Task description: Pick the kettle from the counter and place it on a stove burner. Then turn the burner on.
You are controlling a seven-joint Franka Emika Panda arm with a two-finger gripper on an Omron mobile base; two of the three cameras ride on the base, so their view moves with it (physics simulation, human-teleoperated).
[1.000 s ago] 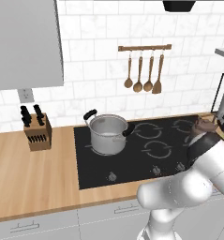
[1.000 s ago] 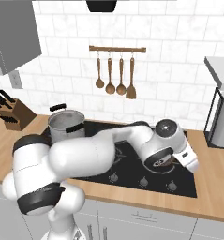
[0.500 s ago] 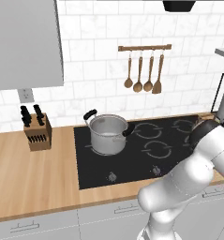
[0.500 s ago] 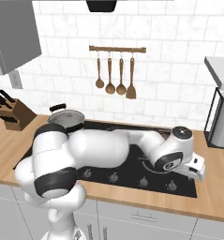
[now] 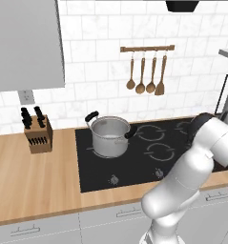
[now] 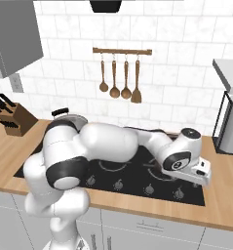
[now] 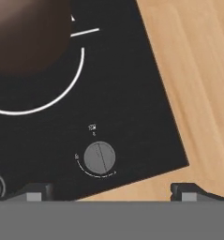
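My fingers [image 7: 111,190] stand fully apart, holding nothing, above a round grey control knob [image 7: 99,158] of the flat black glass cooktop [image 7: 132,103]. The squat brown kettle [image 7: 26,33] sits on the white-ringed burner [image 7: 62,93]. Light wood tabletop [image 7: 193,70] flanks; a steel pot [image 5: 109,137] stands well apart.

Your arm reaches from the lower left of the right base view toward centre right, wrist bent down; the gripper [image 7: 111,190] has its jaws spread wide, gripping nothing.
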